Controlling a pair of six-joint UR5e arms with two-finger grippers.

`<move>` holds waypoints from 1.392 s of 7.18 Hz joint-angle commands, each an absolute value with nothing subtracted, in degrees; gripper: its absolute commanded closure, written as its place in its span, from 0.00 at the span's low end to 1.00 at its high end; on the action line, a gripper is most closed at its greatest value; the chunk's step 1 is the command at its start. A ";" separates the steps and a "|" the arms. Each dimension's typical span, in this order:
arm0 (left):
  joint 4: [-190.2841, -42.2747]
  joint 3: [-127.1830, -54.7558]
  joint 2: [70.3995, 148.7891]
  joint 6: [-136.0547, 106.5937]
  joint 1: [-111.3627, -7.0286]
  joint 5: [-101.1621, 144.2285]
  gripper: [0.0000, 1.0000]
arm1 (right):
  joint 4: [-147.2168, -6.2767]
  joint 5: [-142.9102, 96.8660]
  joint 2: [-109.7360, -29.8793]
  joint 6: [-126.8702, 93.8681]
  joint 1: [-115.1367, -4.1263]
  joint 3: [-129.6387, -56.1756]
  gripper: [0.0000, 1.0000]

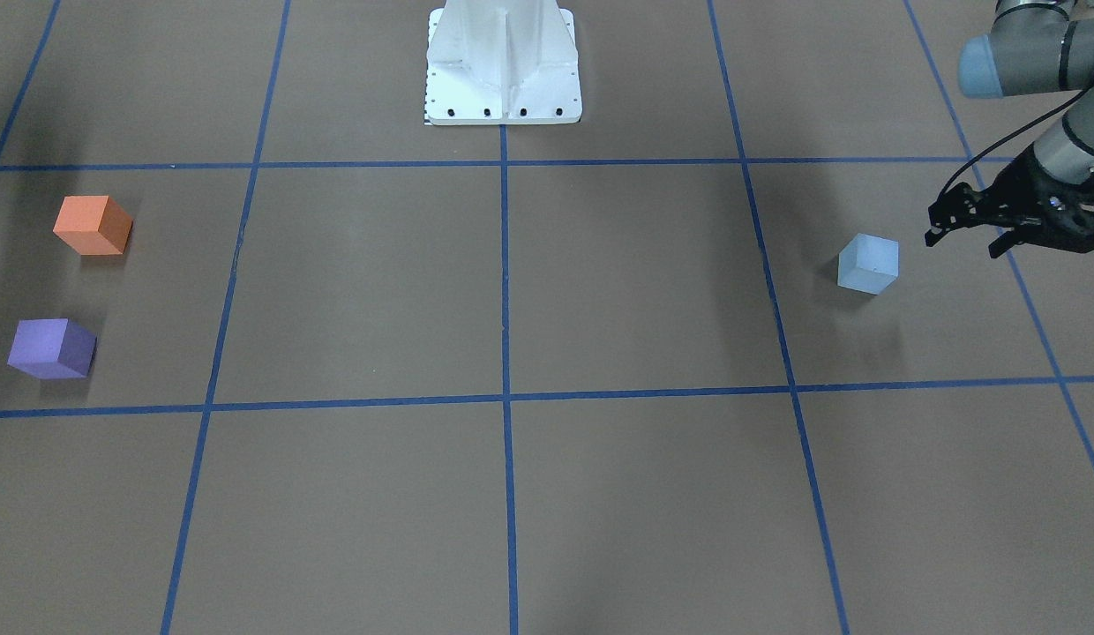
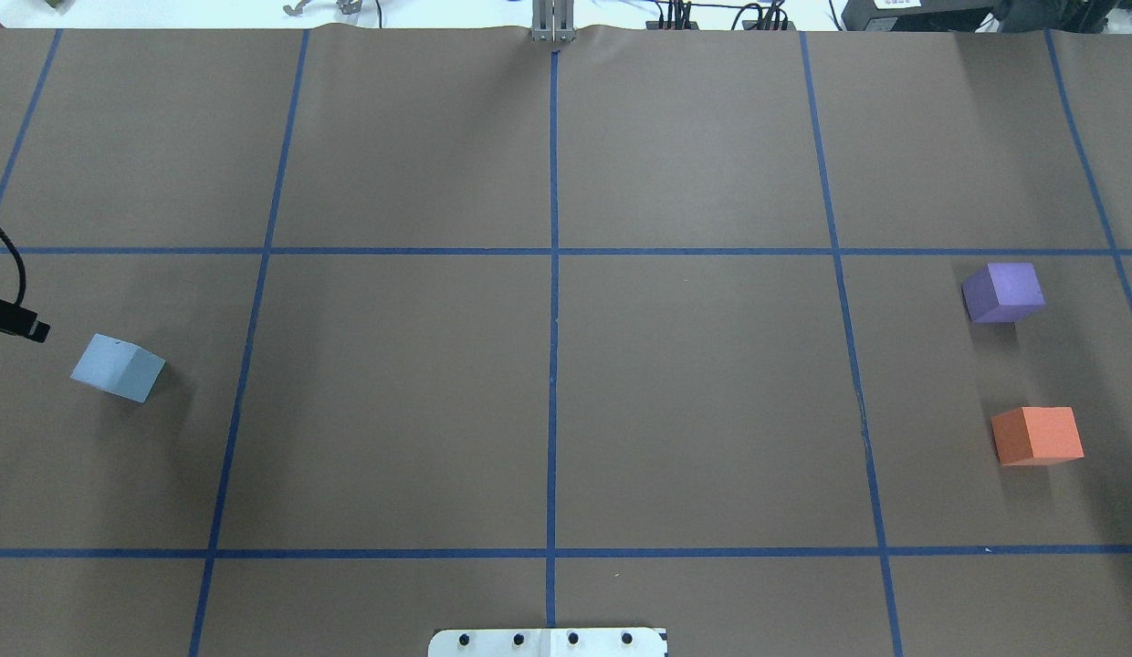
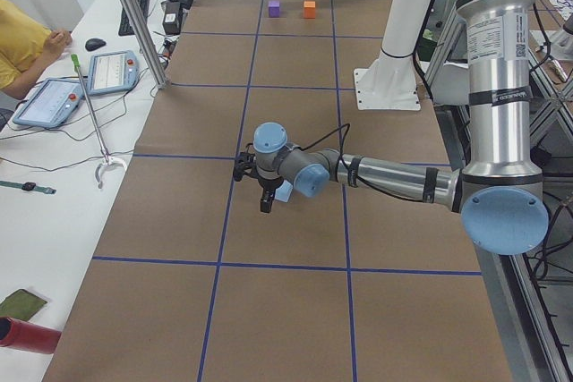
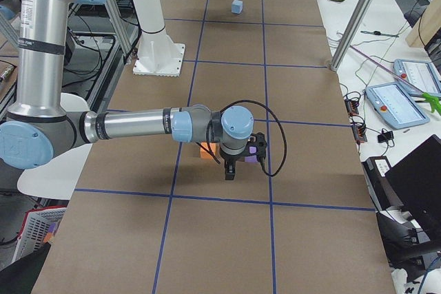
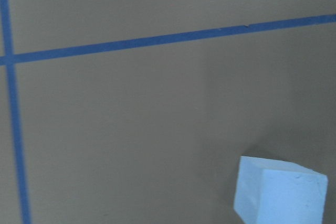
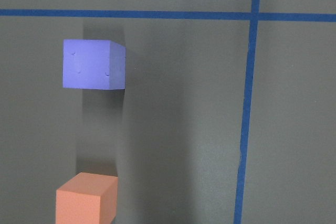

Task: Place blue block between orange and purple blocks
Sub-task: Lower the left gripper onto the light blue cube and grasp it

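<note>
The blue block (image 1: pixel 868 264) sits on the desk (image 1: pixel 600 291) just beside the left hand (image 1: pixel 963 242), which hangs empty with fingers spread, well apart from the orange block (image 1: pixel 93 225) and purple block (image 1: pixel 51 348).

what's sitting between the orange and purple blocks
Nothing; only bare brown paper separates the orange block from the purple block, clearest in the overhead view.
</note>
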State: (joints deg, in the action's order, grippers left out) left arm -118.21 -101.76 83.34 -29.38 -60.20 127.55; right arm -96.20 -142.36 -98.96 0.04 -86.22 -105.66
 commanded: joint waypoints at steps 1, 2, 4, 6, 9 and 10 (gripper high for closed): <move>-120.06 -102.13 85.93 -28.39 -54.00 124.37 0.01 | -96.15 -142.47 -98.88 0.09 -86.22 -105.56 0.00; -120.06 -102.13 86.65 -28.30 -51.79 124.37 0.01 | -96.15 -142.47 -98.88 0.26 -86.22 -105.64 0.00; -119.88 -100.99 86.75 -28.13 -49.05 121.75 0.01 | -96.24 -142.47 -98.96 0.53 -86.22 -105.56 0.00; -119.71 -100.55 86.31 -28.12 -48.34 119.80 0.01 | -96.24 -142.47 -98.96 0.44 -86.22 -105.38 0.00; -119.53 -97.83 87.10 -31.37 -47.46 120.58 0.21 | -96.24 -142.56 -98.96 0.53 -86.22 -105.38 0.00; -119.44 -98.26 87.01 -32.33 -47.55 120.76 0.99 | -96.24 -142.56 -98.96 0.44 -86.22 -105.38 0.00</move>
State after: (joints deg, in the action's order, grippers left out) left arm -119.52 -98.20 87.02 -31.08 -47.57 120.49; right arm -96.24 -142.53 -98.96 0.48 -86.22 -105.34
